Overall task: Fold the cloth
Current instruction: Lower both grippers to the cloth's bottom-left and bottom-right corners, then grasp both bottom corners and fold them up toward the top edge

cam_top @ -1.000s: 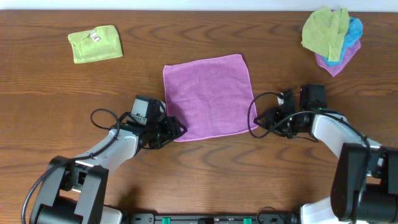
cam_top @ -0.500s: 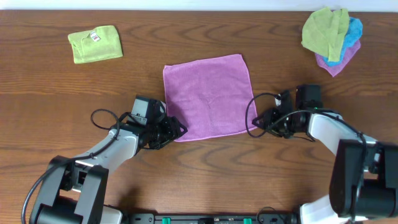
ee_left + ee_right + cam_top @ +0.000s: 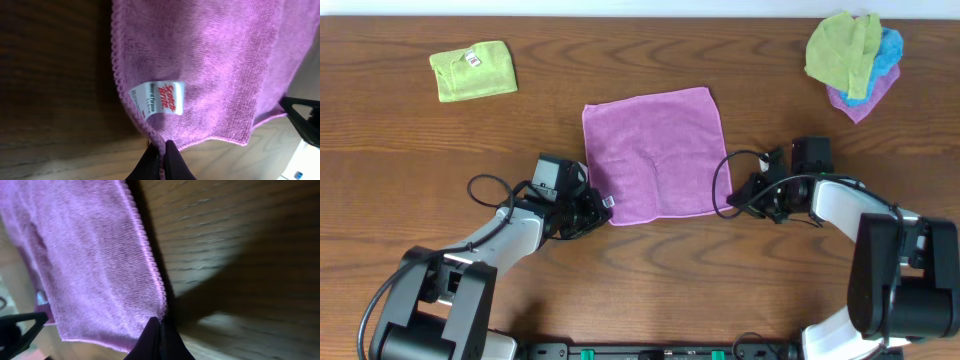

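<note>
Mauve cloth [image 3: 655,150] corners now between jaws

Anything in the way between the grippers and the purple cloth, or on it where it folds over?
Nothing visible. The left gripper and right gripper each have jaws shut on a near corner of the purple cloth, whose top is bare. The folded green cloth and the cloth pile lie well off to the sides.

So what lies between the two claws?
Only the near edge of the cloth, with the left claw and right claw each pinching a corner; the overhead view shows it.
</note>
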Robot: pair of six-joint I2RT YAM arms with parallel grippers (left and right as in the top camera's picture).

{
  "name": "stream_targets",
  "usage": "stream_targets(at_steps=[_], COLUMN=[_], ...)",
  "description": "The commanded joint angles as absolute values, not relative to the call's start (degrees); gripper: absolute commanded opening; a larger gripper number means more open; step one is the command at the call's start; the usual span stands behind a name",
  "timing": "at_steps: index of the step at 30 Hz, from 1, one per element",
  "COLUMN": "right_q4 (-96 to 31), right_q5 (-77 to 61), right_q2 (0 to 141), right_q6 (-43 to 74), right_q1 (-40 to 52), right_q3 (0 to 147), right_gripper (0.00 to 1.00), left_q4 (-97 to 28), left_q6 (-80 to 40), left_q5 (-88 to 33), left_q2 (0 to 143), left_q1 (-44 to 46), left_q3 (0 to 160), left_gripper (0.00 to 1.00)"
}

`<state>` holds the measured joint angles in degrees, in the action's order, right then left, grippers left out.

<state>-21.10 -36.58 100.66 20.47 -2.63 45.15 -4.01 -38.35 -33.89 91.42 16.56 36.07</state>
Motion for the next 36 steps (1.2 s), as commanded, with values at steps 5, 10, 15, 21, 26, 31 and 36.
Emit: stream_targets(at_steps=[5, 10, 15, 21, 26, 31, 36], right_q4=[-22.33, -21.82, -16.43, -7.25, -3.05, -2.74, -2.83], right_q5=[-42.94, -42.48, -41.47, -33.06, -29.54, -29.50, -29.58], right_q2=[97.91, 92.68, 91.05, 91.09, 92.60, 97.95, 104.53], right_q6=[21.87, 23.20, 27.77, 32.40, 33.06, 33.15, 32.51], right_q1=[-1.83, -1.78, -1.28, 3.62, 6.09, 6.48, 6.85], right_q3=[47.88, 48.73, 48.82, 48.82, 49.21, 53.69, 60.90], right_gripper=[0.01, 0.02, 0.01, 0.01, 0.01, 0.02, 0.01], left_q4=[-7.70, -14.35, -12.95, -5.34, -2.22, -2.28, -2.46], left_q6=[-35.29, -31.64, -31.59, -31.24, -31.18, -28.16, -25.78], left_q5=[-36.18, -34.85, -33.85, -30.17, -29.50, -30.02, -29.87], left_q2=[91.42, 91.15, 91.18, 91.66, 94.50, 99.26, 103.94], left_q1=[14.70, 10.02, 6.11, 6.07, 6.02, 6.02, 6.02], left_q3=[43.68, 49.89, 51.18, 51.18, 51.92, 56.51, 61.91], left_gripper=[0.06, 0.06, 0.06, 0.05, 0.06, 0.05, 0.06])
